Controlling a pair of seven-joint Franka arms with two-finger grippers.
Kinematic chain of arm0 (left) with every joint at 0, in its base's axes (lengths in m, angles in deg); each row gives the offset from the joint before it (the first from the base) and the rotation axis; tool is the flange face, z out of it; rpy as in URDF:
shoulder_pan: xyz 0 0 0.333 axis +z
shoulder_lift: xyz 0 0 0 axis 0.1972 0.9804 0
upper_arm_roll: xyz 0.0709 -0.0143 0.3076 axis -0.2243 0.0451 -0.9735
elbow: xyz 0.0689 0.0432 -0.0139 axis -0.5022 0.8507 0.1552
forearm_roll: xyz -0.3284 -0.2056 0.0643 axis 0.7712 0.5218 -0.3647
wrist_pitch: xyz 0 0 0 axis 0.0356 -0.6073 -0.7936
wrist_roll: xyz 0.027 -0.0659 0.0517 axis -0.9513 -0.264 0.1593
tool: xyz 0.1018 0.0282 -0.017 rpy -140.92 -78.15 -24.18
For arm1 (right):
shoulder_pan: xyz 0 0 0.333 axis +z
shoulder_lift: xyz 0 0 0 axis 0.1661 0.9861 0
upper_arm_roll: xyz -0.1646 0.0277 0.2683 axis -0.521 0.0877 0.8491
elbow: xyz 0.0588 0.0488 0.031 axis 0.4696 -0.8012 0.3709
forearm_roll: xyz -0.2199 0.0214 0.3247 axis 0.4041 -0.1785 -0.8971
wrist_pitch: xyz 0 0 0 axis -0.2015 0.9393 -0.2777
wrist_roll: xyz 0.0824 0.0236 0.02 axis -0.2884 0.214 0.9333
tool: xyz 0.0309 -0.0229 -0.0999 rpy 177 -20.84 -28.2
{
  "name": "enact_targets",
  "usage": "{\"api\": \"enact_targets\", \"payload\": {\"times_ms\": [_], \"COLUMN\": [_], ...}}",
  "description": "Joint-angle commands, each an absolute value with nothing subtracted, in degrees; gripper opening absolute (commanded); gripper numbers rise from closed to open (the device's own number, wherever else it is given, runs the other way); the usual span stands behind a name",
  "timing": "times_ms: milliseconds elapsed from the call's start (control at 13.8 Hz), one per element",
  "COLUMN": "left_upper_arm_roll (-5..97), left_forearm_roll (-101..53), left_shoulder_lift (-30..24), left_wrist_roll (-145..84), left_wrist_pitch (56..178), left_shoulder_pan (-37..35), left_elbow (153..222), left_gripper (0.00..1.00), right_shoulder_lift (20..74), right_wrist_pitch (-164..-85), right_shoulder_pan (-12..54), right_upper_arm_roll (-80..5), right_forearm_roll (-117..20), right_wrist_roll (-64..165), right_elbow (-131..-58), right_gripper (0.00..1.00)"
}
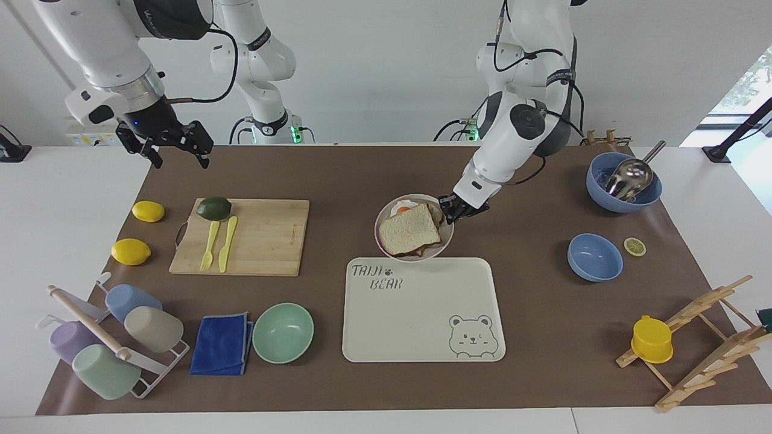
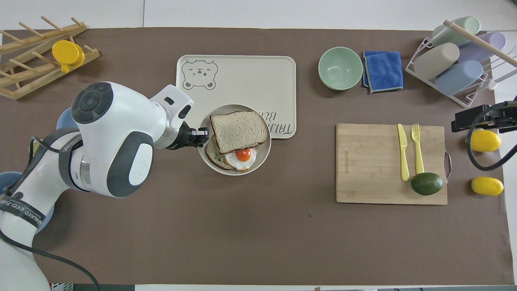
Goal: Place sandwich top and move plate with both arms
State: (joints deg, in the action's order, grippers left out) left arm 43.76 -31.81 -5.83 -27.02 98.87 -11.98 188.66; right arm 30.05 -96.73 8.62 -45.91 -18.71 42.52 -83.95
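Observation:
The beige-grey plate (image 1: pixel 447 236) carries the egg toast (image 1: pixel 403 210) with the white bread slice (image 1: pixel 410 232) lying on it, shifted so the egg shows. My left gripper (image 1: pixel 451 212) is shut on the plate's rim at the left arm's side and holds the plate up over the tray's edge nearest the robots. In the overhead view the plate (image 2: pixel 260 157) covers the middle of the tray's lower edge, with the bread (image 2: pixel 239 127), the egg (image 2: pixel 243 155) and the left gripper (image 2: pixel 200 137) at the rim. My right gripper (image 1: pixel 181 155) is open and empty, up in the air over the right arm's end of the table.
The cream bear tray (image 1: pixel 422 337) lies just under the plate. A wooden cutting board (image 1: pixel 265 241) holds an avocado (image 1: pixel 214 208), a yellow fork and a knife. Two lemons (image 1: pixel 148 211), a mint bowl (image 1: pixel 283 333) and two blue bowls (image 1: pixel 594 257) stand around.

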Motion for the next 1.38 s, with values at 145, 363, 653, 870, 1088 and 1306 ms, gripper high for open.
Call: {"api": "enact_targets", "payload": {"times_ms": [145, 363, 653, 870, 1088, 1306], "left_upper_arm_roll": [44.1, 44.2, 44.1, 44.1, 44.1, 44.1], "left_forearm_roll": [-29.2, -28.5, -28.1, -28.1, -28.0, -28.0], "left_shoulder_lift": [4.7, 13.5, 21.9, 22.2, 21.2, 20.2], "left_wrist_roll": [-28.6, -28.6, -28.6, -30.0, -30.6, -33.2], "left_wrist_pitch": [96.0, 93.9, 97.6, 101.6, 103.5, 104.2], "left_shoulder_pan": [-7.4, -5.2, -5.7, -6.1, -7.3, -7.3], "left_elbow": [173.6, 163.6, 157.1, 158.8, 162.2, 165.0], "left_gripper": [0.00, 0.00, 0.00, 0.00, 0.00, 0.00], "right_shoulder_lift": [30.0, 30.0, 30.0, 30.0, 30.0, 30.0], "right_wrist_pitch": [-95.1, -95.1, -95.0, -95.0, -94.9, -94.9], "right_shoulder_pan": [8.5, 8.6, 8.5, 8.6, 8.6, 8.6], "right_upper_arm_roll": [-45.7, -45.7, -45.7, -45.7, -45.7, -45.7], "right_forearm_roll": [-18.3, -18.3, -18.3, -18.3, -18.3, -18.3], "right_wrist_roll": [44.0, 44.0, 44.1, 44.1, 44.0, 44.1], "right_elbow": [-83.3, -83.3, -83.3, -83.3, -83.3, -83.3], "right_gripper": [1.00, 1.00, 1.00, 1.00, 1.00, 1.00]}}
